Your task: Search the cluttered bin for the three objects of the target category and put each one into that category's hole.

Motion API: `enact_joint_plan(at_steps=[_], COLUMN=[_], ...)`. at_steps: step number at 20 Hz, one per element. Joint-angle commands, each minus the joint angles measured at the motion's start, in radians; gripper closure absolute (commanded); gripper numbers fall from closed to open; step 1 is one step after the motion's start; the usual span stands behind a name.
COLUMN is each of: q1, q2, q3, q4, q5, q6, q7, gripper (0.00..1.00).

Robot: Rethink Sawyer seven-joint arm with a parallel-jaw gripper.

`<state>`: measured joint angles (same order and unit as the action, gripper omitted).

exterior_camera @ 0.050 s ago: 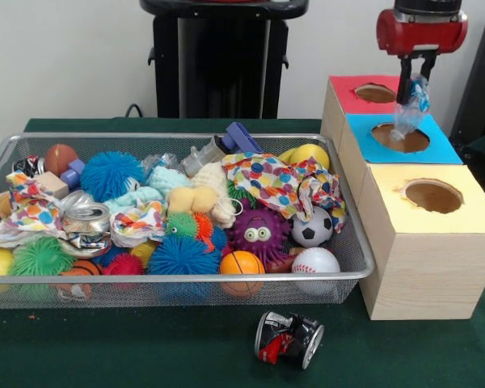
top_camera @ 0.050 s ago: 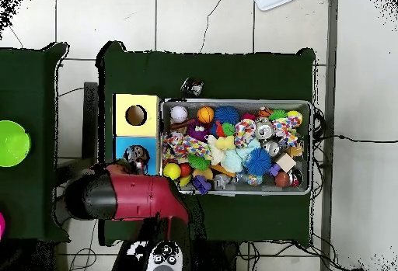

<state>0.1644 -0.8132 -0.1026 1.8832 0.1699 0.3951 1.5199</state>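
My gripper hangs at the upper right, shut on a crumpled clear plastic bottle with blue bits. The bottle dangles just above the hole in the blue box top. In the overhead view the bottle shows over the blue box, at the end of the red arm. A crushed silver can lies in the left part of the wire bin, among several balls, spiky toys and cloths.
The wooden box row stands right of the bin, with a red top at the far end and a yellow top at the near end, each holed. A crushed can lies on the green table in front of the bin. A green bowl sits at the overhead view's left.
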Motion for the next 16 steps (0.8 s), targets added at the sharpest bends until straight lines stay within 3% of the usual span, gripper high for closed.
enact_joint_plan(at_steps=[1, 16], q1=[-0.045, -0.070], q2=[0.057, 0.113], q3=[0.069, 0.104], q4=[0.042, 0.069], q5=[-0.010, -0.012], q6=[-0.002, -0.081], q7=[0.149, 0.165], gripper=[1.00, 1.00])
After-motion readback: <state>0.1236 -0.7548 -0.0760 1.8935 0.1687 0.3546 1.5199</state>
